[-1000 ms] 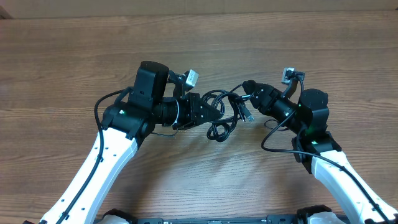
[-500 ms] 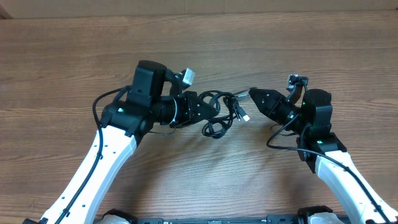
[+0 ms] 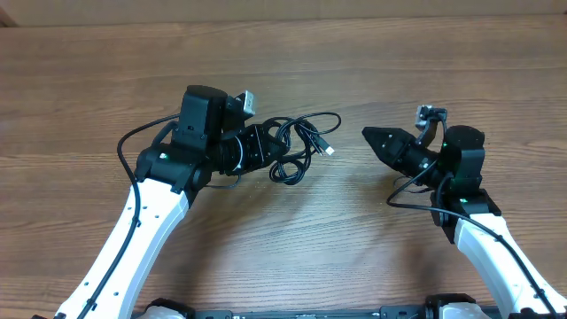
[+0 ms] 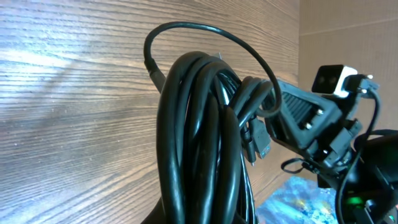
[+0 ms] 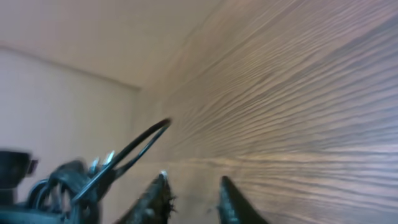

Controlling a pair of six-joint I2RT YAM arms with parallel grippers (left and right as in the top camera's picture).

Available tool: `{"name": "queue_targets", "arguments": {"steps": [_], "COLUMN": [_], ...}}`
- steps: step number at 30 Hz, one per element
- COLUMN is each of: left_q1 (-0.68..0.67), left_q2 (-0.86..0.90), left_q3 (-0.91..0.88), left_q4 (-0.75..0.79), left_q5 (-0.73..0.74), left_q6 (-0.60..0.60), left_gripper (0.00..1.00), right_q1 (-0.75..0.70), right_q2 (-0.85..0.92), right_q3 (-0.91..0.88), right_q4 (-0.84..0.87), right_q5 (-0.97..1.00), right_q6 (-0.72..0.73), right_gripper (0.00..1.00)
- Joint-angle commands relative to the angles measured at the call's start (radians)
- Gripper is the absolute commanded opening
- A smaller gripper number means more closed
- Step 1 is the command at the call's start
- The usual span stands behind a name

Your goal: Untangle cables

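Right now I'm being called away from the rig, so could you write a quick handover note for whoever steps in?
Left gripper: shut on the cables, gripping the bunch at its left side.
Right gripper: open and empty, to the right of the bunch and apart from it.
Cables: one bunch of tangled black loops over the middle of the table, with a silver plug end sticking out on the side facing the right gripper.
Done: the bunch is gripped on one side.
Left: no cord is separated yet. A likely next step is for the right gripper to take the plug end and draw it out.
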Motion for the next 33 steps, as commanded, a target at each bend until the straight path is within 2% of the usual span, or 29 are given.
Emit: {"name": "queue_targets", "arguments": {"steps": [1, 8, 12, 17, 21, 26, 33], "left_q1": [-0.001, -0.003, -0.016, -0.050, -0.081, -0.105, -0.105], "left_q2": [-0.021, -0.021, -0.021, -0.021, -0.021, -0.021, -0.021], "left_q3": [0.007, 0.007, 0.007, 0.007, 0.007, 0.007, 0.007], "left_q4": [0.005, 0.003, -0.019, -0.073, -0.066, 0.007, 0.174], "left_q5": [-0.004, -0.011, -0.023, -0.023, -0.021, 0.008, 0.006], "left_q6": [0.081, 0.365, 0.522, 0.728, 0.806, 0.796, 0.591], "left_gripper": [0.04, 0.04, 0.04, 0.04, 0.04, 0.04, 0.04], "right_q1": [0.004, 0.005, 0.005, 0.005, 0.005, 0.006, 0.033], "right_q2": [0.001, 0.001, 0.001, 0.001, 0.001, 0.001, 0.001], "right_q3": [0.012, 0.012, 0.012, 0.012, 0.012, 0.012, 0.011], "right_q4": [0.042, 0.195, 0.270, 0.288, 0.288, 0.274, 0.169], "right_q5": [-0.158, -0.403, -0.456, -0.475, -0.493, -0.499, -0.531], "right_q6": [-0.011, -0.011, -0.011, -0.012, -0.039, -0.056, -0.102], "right_gripper": [0.31, 0.35, 0.35, 0.36, 0.36, 0.35, 0.36]}}
